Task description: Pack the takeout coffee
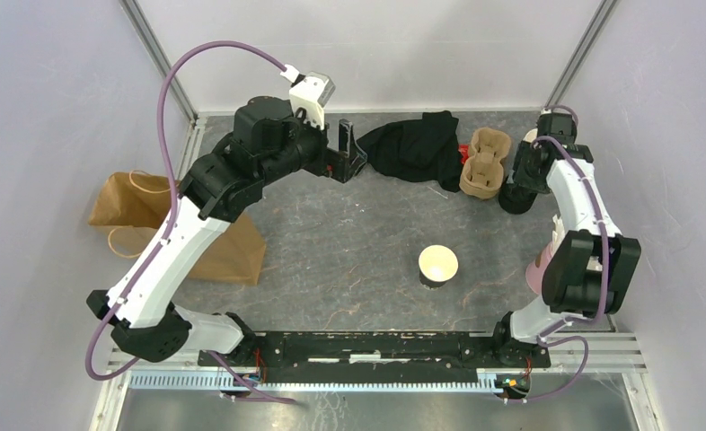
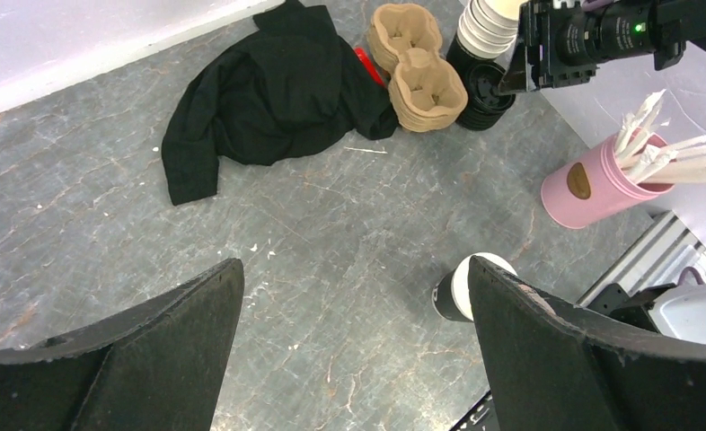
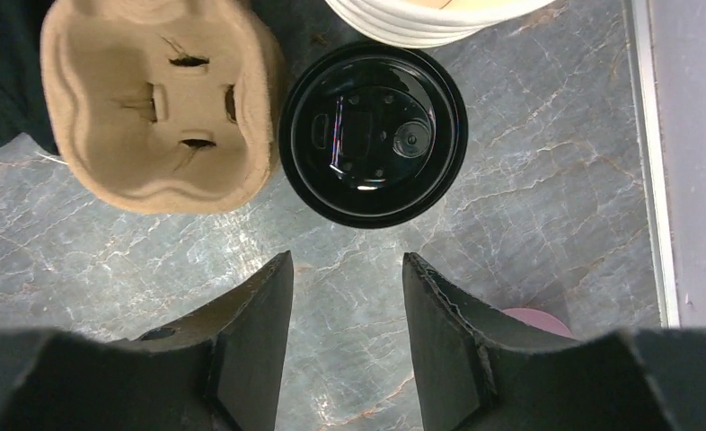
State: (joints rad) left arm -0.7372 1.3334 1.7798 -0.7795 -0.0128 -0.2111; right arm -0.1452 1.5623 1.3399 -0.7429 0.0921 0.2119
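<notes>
Lid (image 3: 372, 135) of black plastic lies straight ahead of the right gripper (image 3: 348, 260), its jaws half apart and empty, while the lidless cup (image 1: 437, 267) stands upright on the tabletop (image 1: 331, 242), nearer that arm.

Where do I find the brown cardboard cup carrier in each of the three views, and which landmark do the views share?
Top external: the cup carrier lies at the far right of the table, just right of the black cloth.
Left wrist: at the top, right of centre.
Right wrist: upper left corner, only one well showing.
Shared landmark: the black lid beside it on its right.
</notes>
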